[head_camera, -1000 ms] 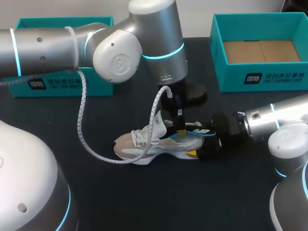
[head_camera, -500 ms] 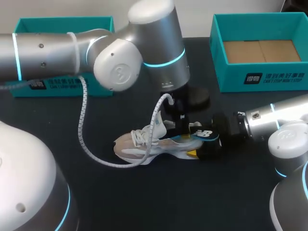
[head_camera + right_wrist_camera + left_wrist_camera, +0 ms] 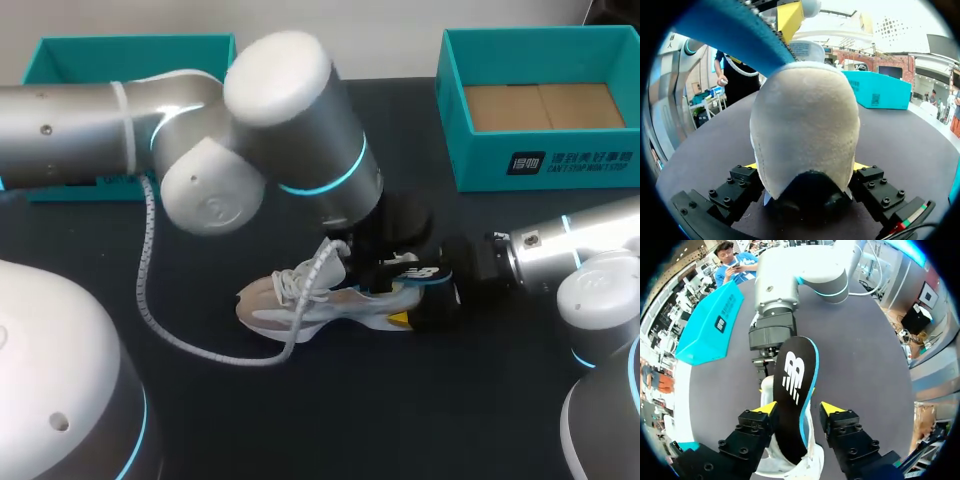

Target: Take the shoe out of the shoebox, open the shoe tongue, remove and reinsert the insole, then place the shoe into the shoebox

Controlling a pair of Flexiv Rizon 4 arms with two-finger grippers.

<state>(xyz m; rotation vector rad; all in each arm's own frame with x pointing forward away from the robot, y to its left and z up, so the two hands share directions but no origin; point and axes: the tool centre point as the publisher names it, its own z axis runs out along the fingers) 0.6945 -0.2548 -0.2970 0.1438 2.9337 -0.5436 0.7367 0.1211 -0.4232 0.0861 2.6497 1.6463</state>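
Right gripper [image 3: 807,167] is clamped on the heel of the shoe [image 3: 300,305]. Left gripper [image 3: 796,410] sits over the shoe's collar with the insole [image 3: 792,385] between its fingers [image 3: 767,408], front end inside the shoe; can't tell if both pads bite. Risk: insole buckles or slips on the push, or the shoe twists out of the clamp. Shoebox [image 3: 560,165] is well behind the shoe.

The beige heel of a shoe [image 3: 805,130] fills the view, clamped between the two yellow-tipped fingers of the right gripper [image 3: 805,166]. A blue-edged insole [image 3: 730,35] slants up from its top. Beyond, a teal shoebox [image 3: 875,90] sits on the dark table [image 3: 705,145].
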